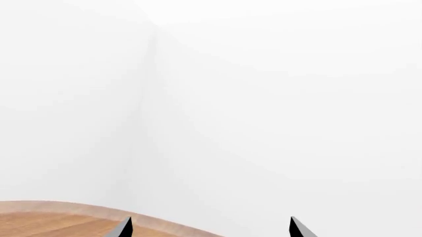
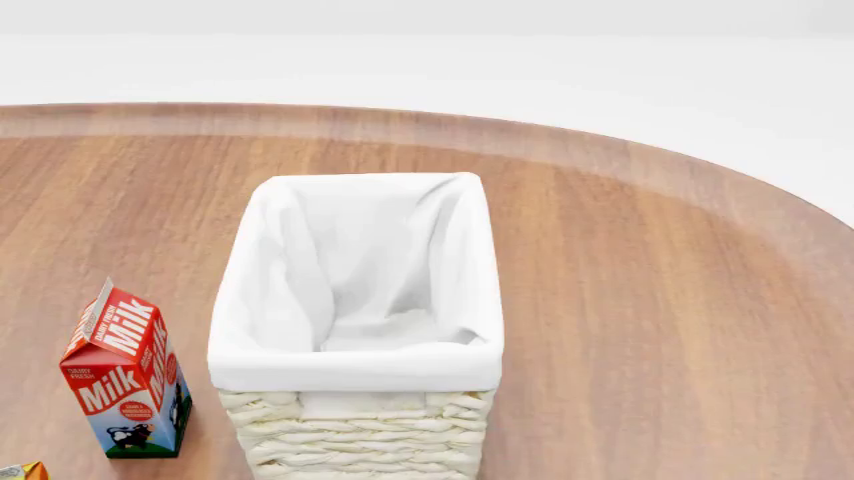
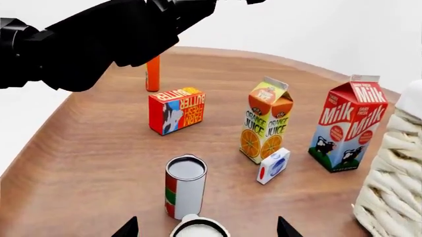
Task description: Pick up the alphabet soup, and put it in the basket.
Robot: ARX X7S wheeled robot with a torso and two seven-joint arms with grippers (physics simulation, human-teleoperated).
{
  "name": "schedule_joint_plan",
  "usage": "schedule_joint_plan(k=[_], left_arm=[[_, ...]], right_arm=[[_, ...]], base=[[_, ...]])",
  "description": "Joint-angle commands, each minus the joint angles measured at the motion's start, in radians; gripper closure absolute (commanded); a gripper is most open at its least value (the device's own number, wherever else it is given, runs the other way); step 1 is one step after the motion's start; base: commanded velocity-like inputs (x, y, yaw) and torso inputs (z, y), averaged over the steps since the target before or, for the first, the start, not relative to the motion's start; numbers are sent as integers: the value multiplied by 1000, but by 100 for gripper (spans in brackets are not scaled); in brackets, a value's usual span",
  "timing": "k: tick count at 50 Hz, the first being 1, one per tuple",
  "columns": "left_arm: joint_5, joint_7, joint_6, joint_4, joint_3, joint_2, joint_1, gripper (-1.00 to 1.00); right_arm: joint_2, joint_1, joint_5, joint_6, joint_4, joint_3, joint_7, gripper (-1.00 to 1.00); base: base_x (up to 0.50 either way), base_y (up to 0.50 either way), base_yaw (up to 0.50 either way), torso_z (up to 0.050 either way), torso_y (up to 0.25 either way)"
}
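Only the right wrist view shows the cans. A pale silvery can top (image 3: 199,229) with a dark rim lies between my right gripper's (image 3: 207,230) two fingertips; I take it for the alphabet soup, but its label is out of frame. The gripper is open, its fingertips wide apart and touching nothing. Just beyond stands the red and green labelled can (image 3: 185,190). The cream woven basket (image 2: 354,366) with white lining fills the middle of the head view, and its wall (image 3: 390,197) shows beside the cans. My left gripper (image 1: 211,230) is open over the table edge (image 1: 53,219), facing white wall.
Behind the cans stand an orange juice carton (image 3: 267,126), a milk carton (image 3: 346,129) (image 2: 127,378), a small white box (image 3: 273,166), a butter box (image 3: 176,109) and an orange bottle (image 3: 153,74). My left arm (image 3: 99,34) hangs dark above them.
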Motion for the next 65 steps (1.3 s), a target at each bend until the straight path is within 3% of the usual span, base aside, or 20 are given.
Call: schedule_joint_plan(k=[1,18,65], left_arm=[[3,-4,-6,6,3,-1,1,-100],[-1,-7,-4,11,5,-5,4,-100],[7,-15,1,8,17,-10,5,-100]], right_arm=[[-16,16,-37,16,28,-10,17,-100],[-41,15,-145,-51,80,-20,55,-100],[-35,28,-57,-56,99,-51,-15,-100]], base=[[0,0,0,0,0],[0,0,0,0,0],[0,0,0,0,0]])
